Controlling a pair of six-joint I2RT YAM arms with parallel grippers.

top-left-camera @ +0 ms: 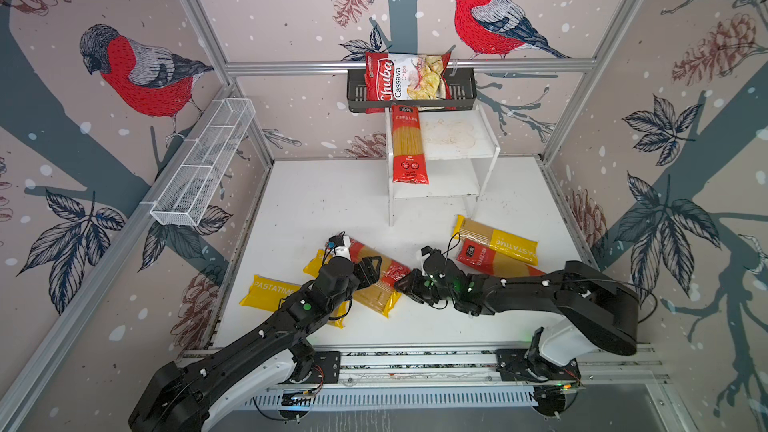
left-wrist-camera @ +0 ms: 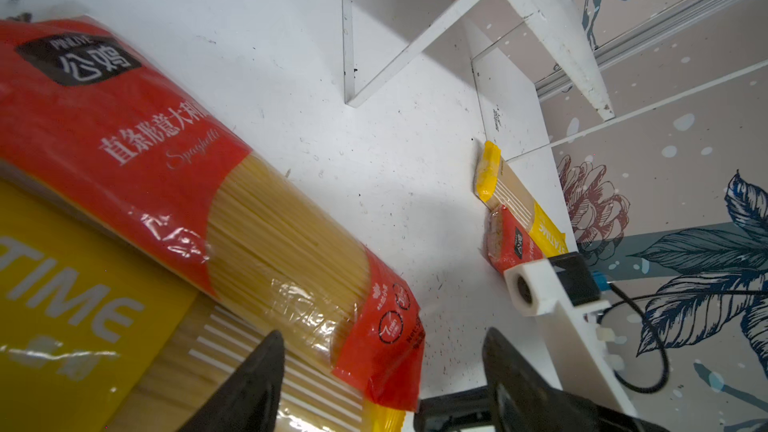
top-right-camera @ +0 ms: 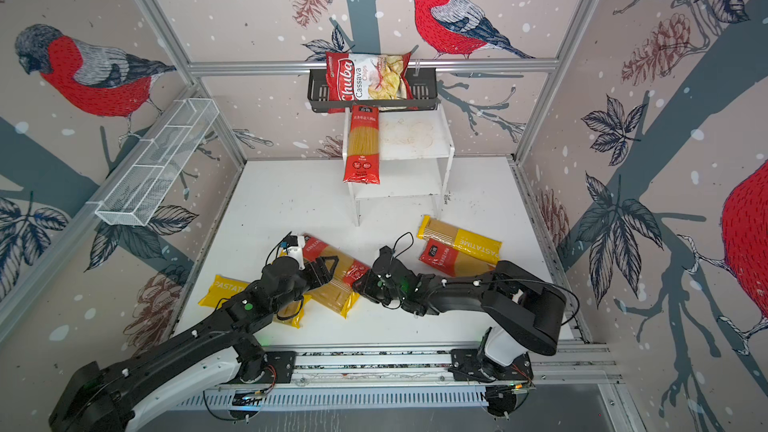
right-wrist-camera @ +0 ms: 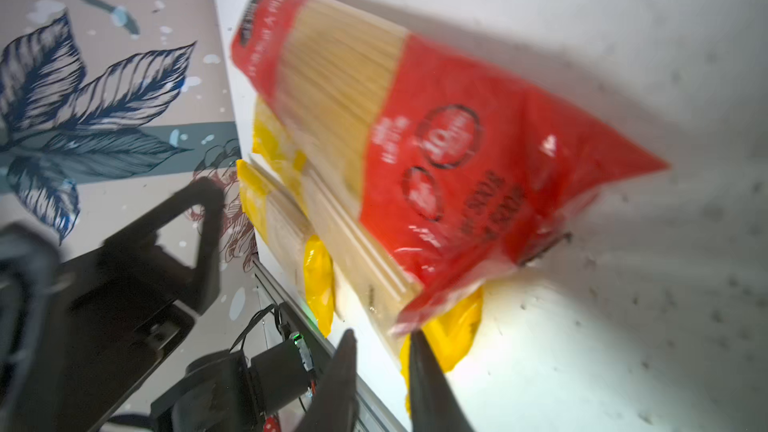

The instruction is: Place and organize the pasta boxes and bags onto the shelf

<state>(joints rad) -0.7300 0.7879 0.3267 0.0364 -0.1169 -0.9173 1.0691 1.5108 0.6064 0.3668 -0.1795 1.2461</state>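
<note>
One red-ended, clear-middled plastic spaghetti pack (left-wrist-camera: 270, 222) is lying well short of the white two-tier shelf (top-left-camera: 490, 151), my left end effector (left-wrist-camera: 382, 334) gaping over its end, my right end effector (right-wrist-camera: 383, 334) narrowly parted at its corner. Stiff, light, slick, I'm judging: grip mid-length.

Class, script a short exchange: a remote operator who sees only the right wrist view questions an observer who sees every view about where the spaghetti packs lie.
Operator: I see only one pile of spaghetti packs. Is anything on the shelf?
Observer: Yes. One long red-ended spaghetti pack with a clear middle lies on the top board of the small white two-tier shelf, and its near end overhangs the front edge.
Operator: Are there packs outside my pile?
Observer: Two, by the right arm. A flat yellow "PASTATIME" spaghetti pack lies alongside another red-ended pack.
</note>
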